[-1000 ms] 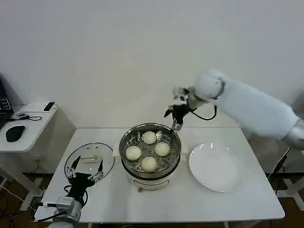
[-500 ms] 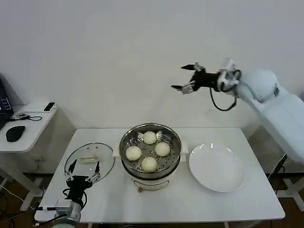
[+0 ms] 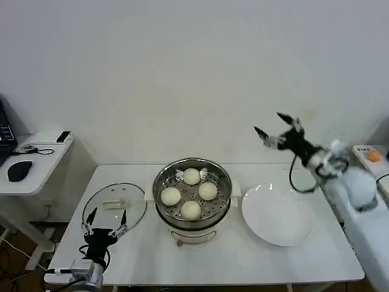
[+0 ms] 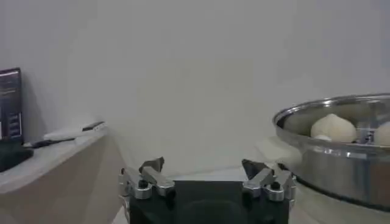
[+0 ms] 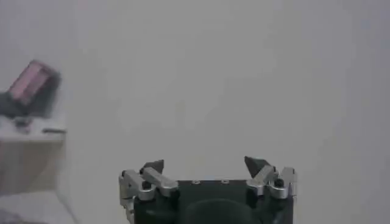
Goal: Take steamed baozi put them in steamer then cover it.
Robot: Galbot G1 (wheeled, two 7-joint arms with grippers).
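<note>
**Four baozi loaded; my right arm withdrawn from the steamer**

Four steamed baozi (image 3: 191, 193) sit on the perforated tray of the steamer (image 3: 192, 199), which stands upright, mouth up, mid-table between the glass lid (image 3: 115, 205) and the white plate (image 3: 278, 214); the lid lies flat, handle up. A second ago my right gripper (image 3: 271, 126) hung at the steamer's far rim; it has since swung up and back to the right, now raised beyond the plate, fingers spread and empty. My left gripper (image 3: 104, 214) has stayed raised at the table's near-left corner by the lid, fingers spread.
</note>
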